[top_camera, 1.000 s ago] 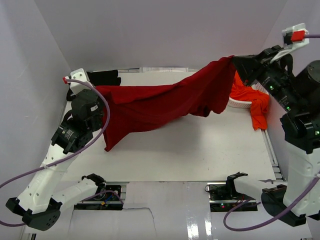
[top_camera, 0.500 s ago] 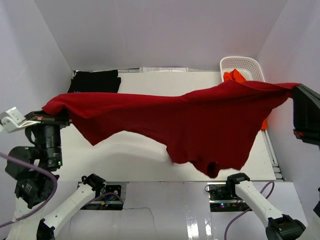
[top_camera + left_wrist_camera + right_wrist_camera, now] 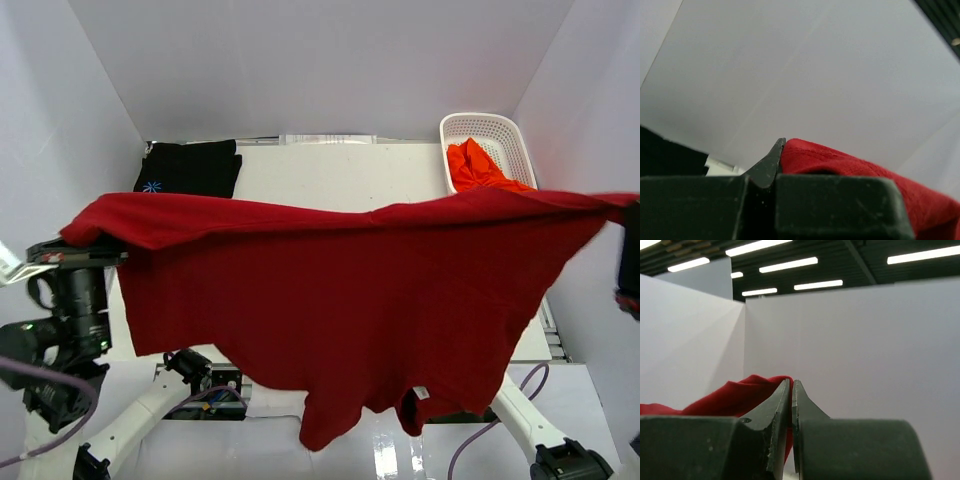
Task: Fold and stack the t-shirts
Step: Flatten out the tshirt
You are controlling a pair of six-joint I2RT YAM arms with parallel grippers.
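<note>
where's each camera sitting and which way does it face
Top external: above and behind the bases, looking down on the table; left arm and right arm show, dark red t-shirt stretched between.
Left wrist: on that arm, tilted up at a white wall; left end effector shut on the shirt.
Right wrist: tilted up at wall and ceiling lights; right end effector shut on it.
All share the shirt.

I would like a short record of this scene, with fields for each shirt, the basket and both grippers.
dark red t-shirt: held in the air, spread wide between the two arms
left gripper: shut on one end of the dark red t-shirt
right gripper: shut on the other end
black t-shirt: lying flat at the far left of the table, looks folded
basket: white, far right corner
orange-red t-shirt: crumpled in the basket
</note>
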